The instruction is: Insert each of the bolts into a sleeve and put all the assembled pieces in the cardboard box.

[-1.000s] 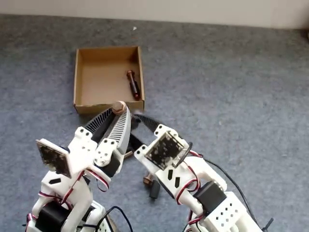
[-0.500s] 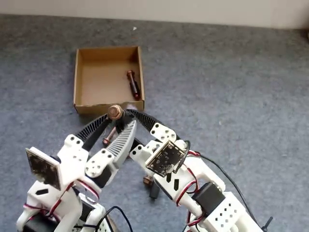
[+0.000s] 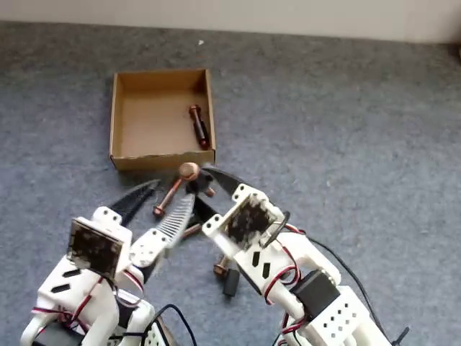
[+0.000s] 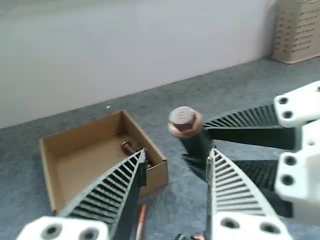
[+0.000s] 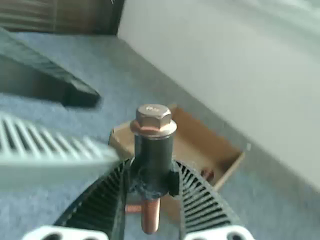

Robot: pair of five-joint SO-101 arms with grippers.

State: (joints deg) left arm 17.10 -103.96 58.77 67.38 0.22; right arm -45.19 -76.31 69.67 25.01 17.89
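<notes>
Right gripper [image 5: 151,182] is clamped around the dark sleeve [image 5: 152,165], which stands upright with a copper bolt [image 5: 153,120] seated in it, head on top and shank tip poking out below. In the high view this assembled pair hangs just outside the near wall of the cardboard box [image 3: 158,160], where one finished piece [image 3: 199,127] already lies. Left gripper [image 4: 177,151] is spread wide and holds nothing, its fingertips near the held sleeve. The step in hand looks like carrying the pair over the wall and letting go. A low pass could clip the wall and shove the box, the left fingers could knock the sleeve, and tipping it could let the bolt slide out. On the carpet [image 3: 346,108] lie a loose bolt [image 3: 167,197], a spare bolt [image 3: 220,269] and a spare sleeve [image 3: 230,282].
</notes>
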